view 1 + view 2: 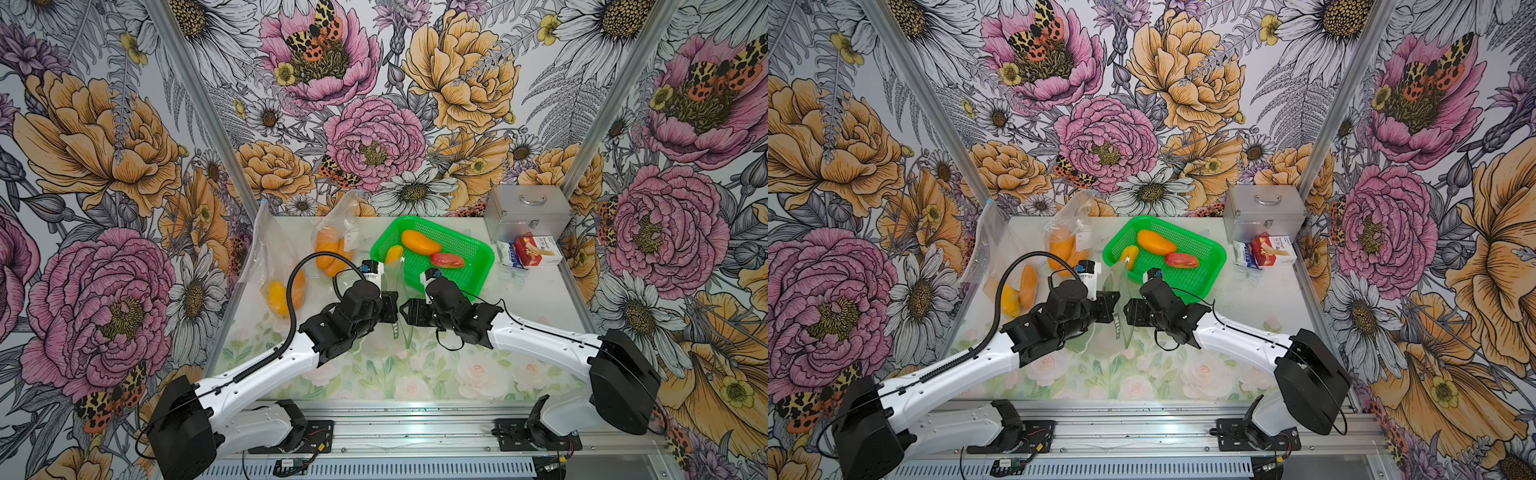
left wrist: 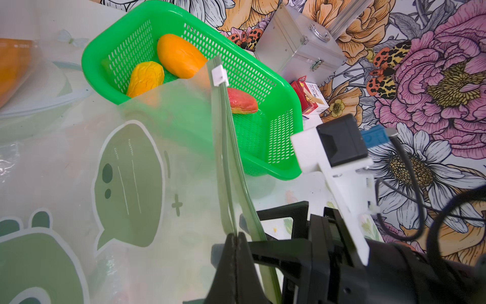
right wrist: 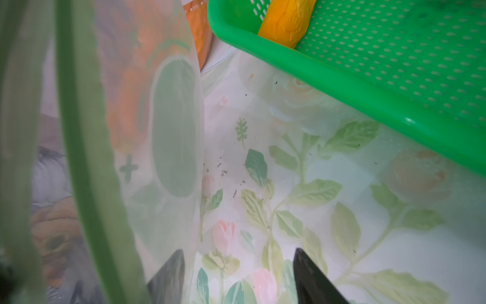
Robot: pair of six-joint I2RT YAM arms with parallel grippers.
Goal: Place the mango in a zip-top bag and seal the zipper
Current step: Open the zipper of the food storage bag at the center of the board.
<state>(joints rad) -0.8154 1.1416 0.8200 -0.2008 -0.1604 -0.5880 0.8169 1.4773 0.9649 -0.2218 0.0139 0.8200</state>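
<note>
Two left fingers (image 2: 228, 263) of mine are pinched tight on the green zipper strip (image 2: 223, 158) of the zip-top bag (image 2: 131, 184), holding it up on edge over the surface (image 1: 457, 353). The white slider (image 2: 219, 76) sits at the strip's far end. My right fingers (image 3: 310, 279) stand apart: one shows only through the bag's frosted film and the other is in plain sight beside it. I cannot tell whether either touches the plastic. In both top views my arms meet tip to tip, with the bag a thin sliver between them. Just beyond lies the green basket (image 2: 276, 175), and the fruit is in it — an orange mango (image 2: 181, 56), a yellow mango (image 2: 146, 79) against the near wall and a red mango (image 2: 243, 101). Off toward my left, two clear bags (image 1: 332, 245) with orange fruit inside lean at the surface's edge. At the far right corner stands a metal case (image 1: 528, 216), with small cartons (image 1: 538, 251) just in front of it.
</note>
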